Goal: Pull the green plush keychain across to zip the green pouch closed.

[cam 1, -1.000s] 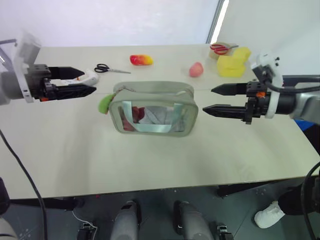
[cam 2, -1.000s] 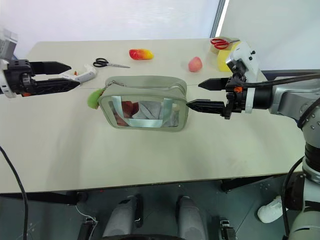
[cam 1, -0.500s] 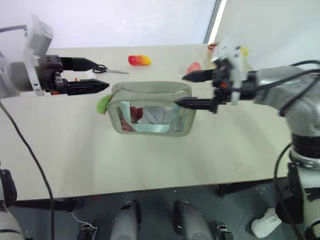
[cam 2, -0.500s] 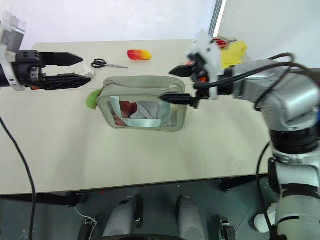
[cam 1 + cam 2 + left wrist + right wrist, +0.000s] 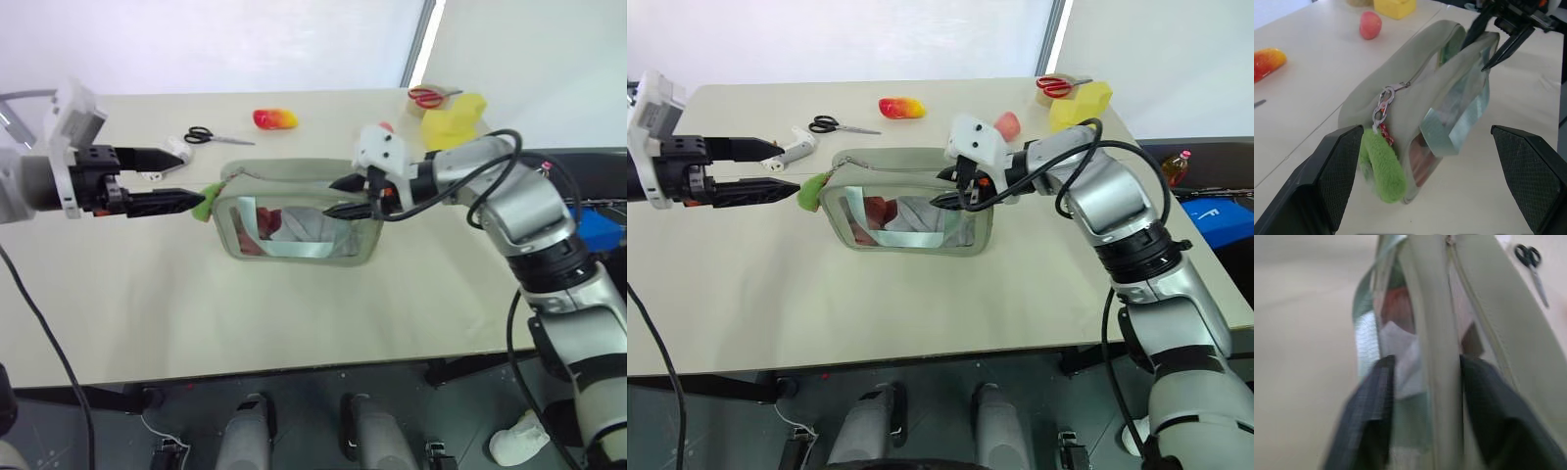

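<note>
Where green plush keychain [image 5: 1382,165] hangs, left end effector [image 5: 1425,171] stands open just short of it.

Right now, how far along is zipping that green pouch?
Early stage. Done: the right hand has reached the green pouch, its fingers straddling the top edge at the right end, apparently to brace it. In hand: the left hand stands open beside the green plush keychain, not gripping it. Left: grasp the keychain and pull it across to close the zipper.

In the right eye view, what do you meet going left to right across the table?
Left claw → green plush keychain → green pouch → right claw → pink ball → yellow block toy.
</note>
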Motion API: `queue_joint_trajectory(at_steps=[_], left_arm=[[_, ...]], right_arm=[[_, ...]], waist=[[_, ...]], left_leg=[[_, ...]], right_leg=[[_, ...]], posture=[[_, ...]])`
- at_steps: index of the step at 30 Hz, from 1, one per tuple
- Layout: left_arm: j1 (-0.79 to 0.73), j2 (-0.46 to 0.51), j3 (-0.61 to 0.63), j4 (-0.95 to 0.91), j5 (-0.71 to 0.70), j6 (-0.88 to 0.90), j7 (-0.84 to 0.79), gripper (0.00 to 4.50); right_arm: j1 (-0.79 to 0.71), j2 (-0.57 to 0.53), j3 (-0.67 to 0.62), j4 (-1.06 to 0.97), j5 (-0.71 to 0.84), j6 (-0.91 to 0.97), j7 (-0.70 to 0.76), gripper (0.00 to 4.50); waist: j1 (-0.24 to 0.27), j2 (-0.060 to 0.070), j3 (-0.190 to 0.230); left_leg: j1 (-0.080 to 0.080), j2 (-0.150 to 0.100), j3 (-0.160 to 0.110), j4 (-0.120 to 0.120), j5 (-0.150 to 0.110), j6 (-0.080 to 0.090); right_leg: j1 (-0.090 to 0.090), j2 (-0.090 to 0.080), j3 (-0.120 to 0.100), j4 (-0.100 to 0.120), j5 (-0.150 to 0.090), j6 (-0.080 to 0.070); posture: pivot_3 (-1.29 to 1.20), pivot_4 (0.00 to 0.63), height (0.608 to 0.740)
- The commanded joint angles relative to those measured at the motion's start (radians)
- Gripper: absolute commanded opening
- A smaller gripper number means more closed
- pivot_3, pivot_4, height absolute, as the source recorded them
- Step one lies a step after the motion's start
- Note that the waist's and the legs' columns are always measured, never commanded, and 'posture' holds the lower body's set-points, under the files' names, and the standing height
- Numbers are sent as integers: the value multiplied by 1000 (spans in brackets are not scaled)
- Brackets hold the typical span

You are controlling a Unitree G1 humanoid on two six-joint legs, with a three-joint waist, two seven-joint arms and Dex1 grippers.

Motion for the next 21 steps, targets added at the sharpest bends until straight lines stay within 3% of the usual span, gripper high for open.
queue_joint_trajectory(at_steps=[1, 9, 15, 21], left_arm=[[2, 27, 63, -17, -14, -7, 13, 4500], [35, 38, 73, -7, -11, -23, 13, 4500], [42, 34, 74, -20, -13, -27, 24, 4500], [44, 33, 72, -20, -15, -30, 26, 4500]], right_arm=[[-63, 41, -15, 43, -59, -86, 4, 177], [-156, 217, 12, 336, -247, -397, -59, 33], [-140, 256, 6, 377, -291, -499, -30, 33], [-125, 270, -43, 353, -221, -587, 82, 33]], waist=[[-1, 0, 0], [-16, 0, 0], [-24, 0, 0], [-25, 0, 0]], left_leg=[[0, 0, 0, 0, 0, 0], [0, 0, 0, -1, 0, -1], [0, 0, 0, -1, 1, -1], [1, 0, 0, -1, 1, -1]], right_leg=[[0, 0, 0, 0, 0, 0], [0, 0, 0, 0, 0, 0], [0, 0, 0, 0, 0, 0], [0, 0, 0, 2, 0, 0]], posture=[[0, 150, 740], [0, 150, 740], [0, 150, 740], [0, 150, 740]])
